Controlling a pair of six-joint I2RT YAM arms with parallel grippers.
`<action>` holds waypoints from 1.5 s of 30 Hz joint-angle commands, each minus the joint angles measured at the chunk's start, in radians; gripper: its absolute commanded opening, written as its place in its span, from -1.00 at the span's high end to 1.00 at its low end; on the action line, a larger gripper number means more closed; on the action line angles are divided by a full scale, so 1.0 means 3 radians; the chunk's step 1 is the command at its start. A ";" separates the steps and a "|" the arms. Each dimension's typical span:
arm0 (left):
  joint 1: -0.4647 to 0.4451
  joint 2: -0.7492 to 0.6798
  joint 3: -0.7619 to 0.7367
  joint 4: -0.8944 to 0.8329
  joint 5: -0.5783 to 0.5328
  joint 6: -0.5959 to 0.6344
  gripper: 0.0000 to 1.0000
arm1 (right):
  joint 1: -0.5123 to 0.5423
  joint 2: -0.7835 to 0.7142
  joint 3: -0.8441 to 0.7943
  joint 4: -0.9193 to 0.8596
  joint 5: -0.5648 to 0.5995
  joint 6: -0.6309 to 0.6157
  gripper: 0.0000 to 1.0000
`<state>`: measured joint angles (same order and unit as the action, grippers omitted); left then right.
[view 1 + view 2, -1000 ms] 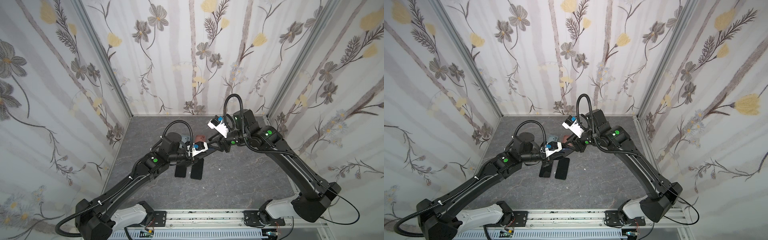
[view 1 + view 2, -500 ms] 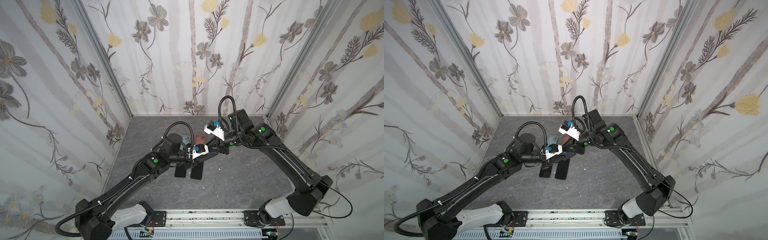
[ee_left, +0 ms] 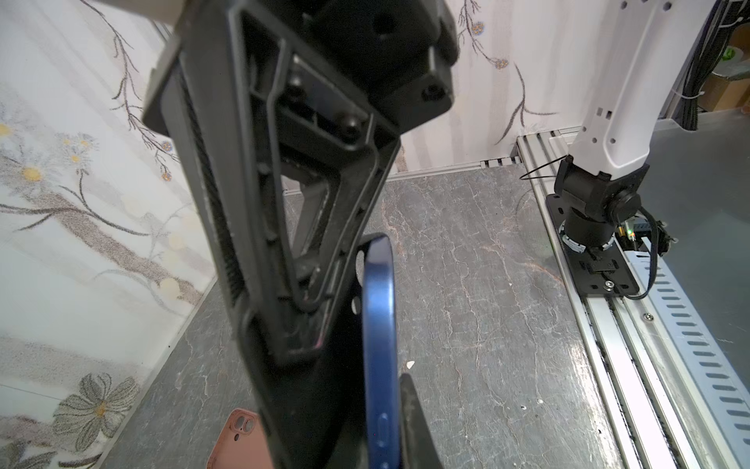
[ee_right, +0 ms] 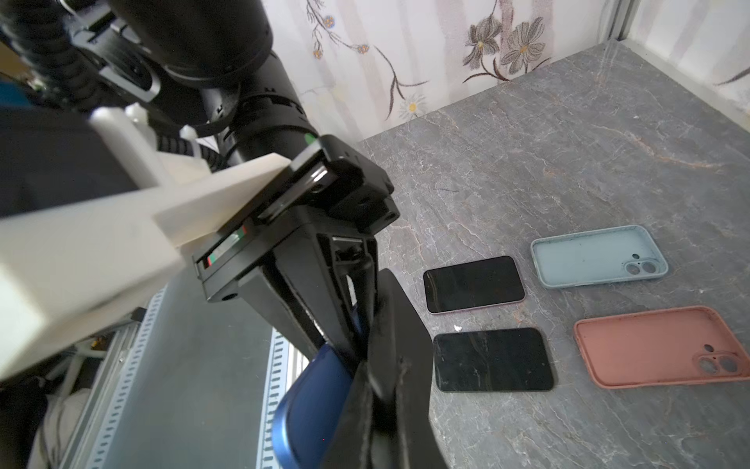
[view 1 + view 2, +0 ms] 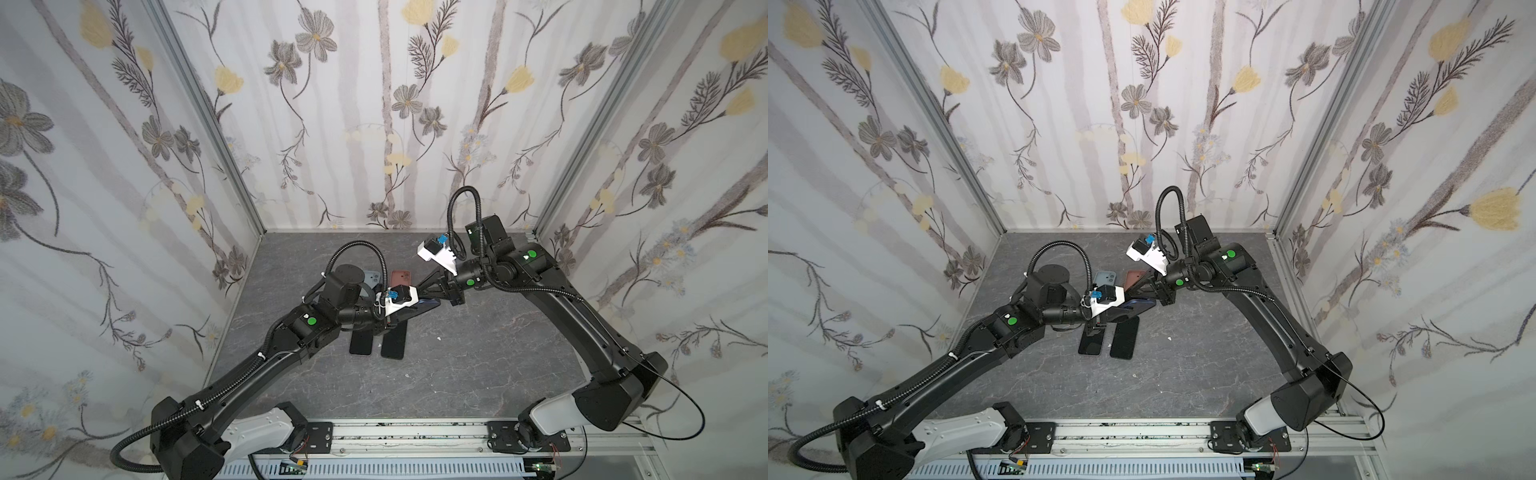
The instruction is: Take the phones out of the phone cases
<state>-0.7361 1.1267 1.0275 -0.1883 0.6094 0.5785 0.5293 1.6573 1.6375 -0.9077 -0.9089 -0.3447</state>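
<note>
Floral wallpaper lines the three walls of the booth, and a grey, marble-veined worktop (image 4: 568, 142) fills its floor. Around its middle lie a pink-edged handset (image 4: 473, 284) and a dark handset (image 4: 493, 359), side by side with their screens up. Just beyond them, toward the far wall, are a pale blue empty case (image 4: 596, 256) and a terracotta empty case (image 4: 657, 345), both open side up.

The phone (image 3: 379, 325), blue along its edge, is held in the air over these things, between the two arms. The left gripper (image 5: 390, 324) has its fingers drawn in tight across the phone's left end. The right gripper (image 5: 430, 291) reaches in from the right, its fingers pinched almost together on what looks like the rim of the black phone case (image 3: 349, 333) at the other end.

Two handsets and two cases lying apart suggest that those pairs are finished and this is the one in hand. It seems well under way: both grips are set, and the black shell is pulled away to one side of the bare blue edge, but I cannot tell whether every corner has come free. What remains is to peel the rim the rest of the way back, work the phone loose and set the two parts down separately.
</note>
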 commanded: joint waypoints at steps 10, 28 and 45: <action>-0.0067 0.0017 0.0207 0.0466 0.0978 -0.0184 1.00 | -0.0281 0.0102 -0.0289 0.0755 0.0433 0.0868 1.00; -0.0067 0.0044 -0.0337 0.1677 -0.0338 -0.1861 1.00 | -0.0802 -0.1399 -0.2045 0.2349 0.2243 0.2121 1.00; -0.0071 0.0817 -0.0335 0.1527 -0.0971 -0.3578 1.00 | -0.1100 -0.2341 -0.2885 0.2526 0.2398 0.2341 1.00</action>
<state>-0.7570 1.3399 0.9047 0.2428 0.3031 -0.3740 0.2142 0.9497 0.7467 -0.1127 -0.1757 0.3431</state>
